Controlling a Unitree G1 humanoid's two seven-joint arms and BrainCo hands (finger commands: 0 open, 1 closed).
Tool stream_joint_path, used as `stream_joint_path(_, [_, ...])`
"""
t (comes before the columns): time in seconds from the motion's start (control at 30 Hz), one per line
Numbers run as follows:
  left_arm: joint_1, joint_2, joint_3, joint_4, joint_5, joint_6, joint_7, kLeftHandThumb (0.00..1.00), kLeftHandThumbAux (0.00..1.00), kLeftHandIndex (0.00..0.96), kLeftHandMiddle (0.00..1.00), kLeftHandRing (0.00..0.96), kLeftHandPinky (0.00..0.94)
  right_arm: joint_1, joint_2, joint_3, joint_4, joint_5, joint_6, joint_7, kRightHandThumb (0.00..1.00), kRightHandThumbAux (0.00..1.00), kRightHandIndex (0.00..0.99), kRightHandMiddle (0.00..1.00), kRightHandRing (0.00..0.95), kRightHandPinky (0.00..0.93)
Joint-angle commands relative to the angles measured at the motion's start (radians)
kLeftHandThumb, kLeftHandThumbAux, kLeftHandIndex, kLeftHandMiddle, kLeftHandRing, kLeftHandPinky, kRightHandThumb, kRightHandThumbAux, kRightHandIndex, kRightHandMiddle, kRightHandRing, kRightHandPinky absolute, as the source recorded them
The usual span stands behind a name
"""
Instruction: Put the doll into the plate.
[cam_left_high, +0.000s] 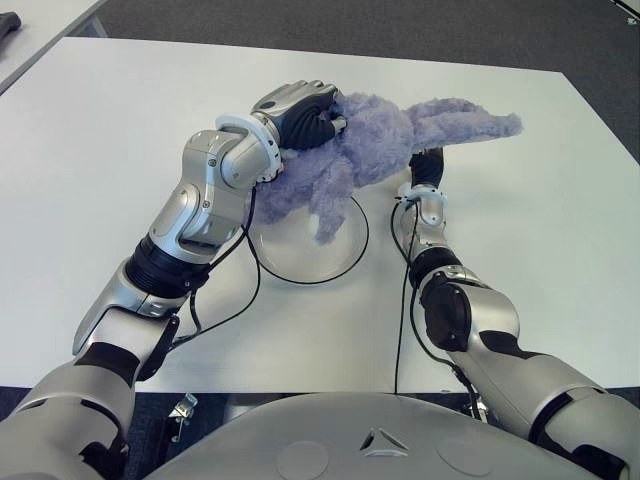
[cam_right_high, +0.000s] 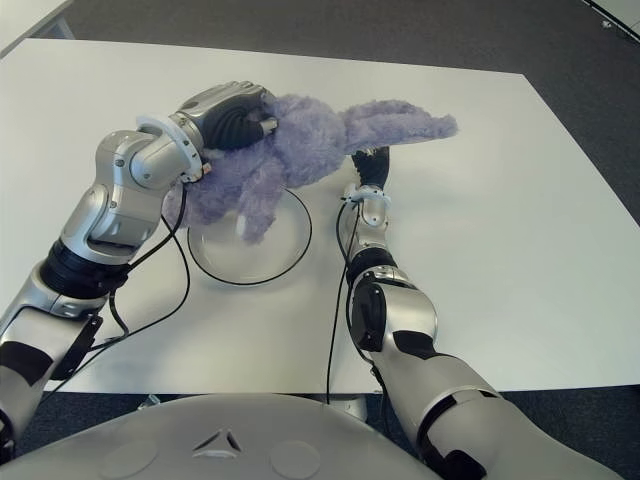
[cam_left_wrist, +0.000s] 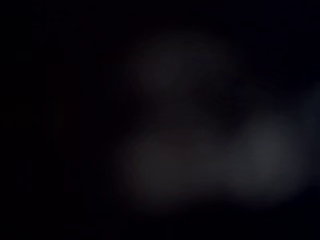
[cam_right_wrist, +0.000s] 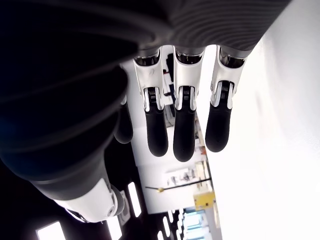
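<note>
A fluffy lilac plush doll hangs in the air above a clear round plate with a dark rim on the white table. My left hand is shut on the doll's body, and its limbs dangle toward the plate. The left wrist view is dark, covered by the plush. To the right of the plate shows my right hand, partly hidden behind the doll. In the right wrist view its fingers are straight and hold nothing.
A second table edge with a dark object shows at the far left. Black cables run along both arms over the table. Dark floor lies beyond the table's far edge.
</note>
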Motion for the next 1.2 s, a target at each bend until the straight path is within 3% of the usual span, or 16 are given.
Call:
stream_joint_path(0.03, [0.063,-0.021,0.005,0.027,0.002,0.014,0.037,0.968,0.611,0.714,0.503,0.682,0.513,0.234,0.036,-0.019,0.123,0.015,0.036,-0.01,0.312,0.8,0.249,0.307,0.328,0.353])
stream_joint_path(0.67, [0.126,-0.051,-0.017,0.183,0.001,-0.04,0.134,0.97,0.609,0.727,0.503,0.7,0.465,0.235,0.03,-0.02,0.121,0.017,0.037,0.0,0.252,0.807,0.241,0.305,0.31,0.342])
stream_joint_path(0.9, [0.15,-0.052,-0.031,0.278,0.012,-0.066,0.179,0.967,0.61,0.716,0.502,0.721,0.569,0.235,0.027,-0.018,0.121,0.014,0.037,-0.009,0.265,0.797,0.242,0.294,0.301,0.328])
stream_joint_path(0.93, [0.152,-0.052,-0.032,0.29,0.015,-0.071,0.187,0.966,0.61,0.714,0.502,0.732,0.625,0.235,0.027,-0.019,0.121,0.015,0.038,-0.008,0.268,0.796,0.245,0.29,0.295,0.324])
stream_joint_path(1.2, [0.149,-0.058,-0.034,0.371,0.023,-0.1,0.245,0.964,0.611,0.737,0.502,0.766,0.707,0.232,0.027,-0.027,0.122,0.023,0.045,-0.006,0.301,0.801,0.252,0.284,0.29,0.328])
